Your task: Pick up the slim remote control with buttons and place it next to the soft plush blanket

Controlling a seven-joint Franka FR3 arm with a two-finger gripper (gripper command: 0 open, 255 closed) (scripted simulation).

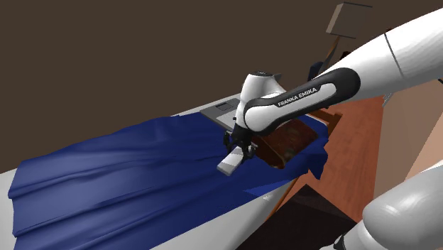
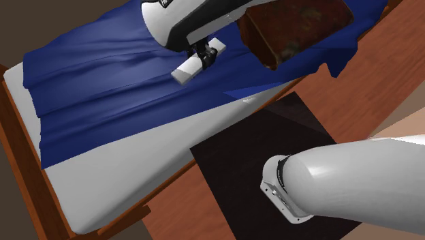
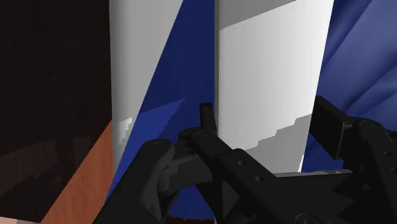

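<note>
The all-black two-finger claw (image 1: 234, 155) is closed on the slim, plain white-grey, slab-shaped remote control (image 1: 228, 165). In the wrist view the claw (image 3: 266, 109) has one black finger against each long side of the remote (image 3: 273, 70), w/ the slab running on past the fingertips. In the second exterior view the remote (image 2: 189, 69) sticks out below the claw (image 2: 204, 56) at a slant, its free end toward that view's lower left.

The remote is over the dark blue, rumpled soft blanket (image 1: 128, 170), near the blanket's end by the arm. Can't tell whether it touches the cloth or hangs just above it.

The blanket (image 2: 116, 75) covers most of the bed (image 2: 116, 177), leaving a bare white strip of mattress along the near side. A dark brown box-like thing (image 1: 291, 138) sits on the blanket just beside the claw, toward the shoulder view's right. The white arm (image 1: 298, 99) reaches in above it.

Beside the bed, a dark rug (image 2: 259, 143) lies on a reddish wood floor (image 2: 381, 88).
</note>
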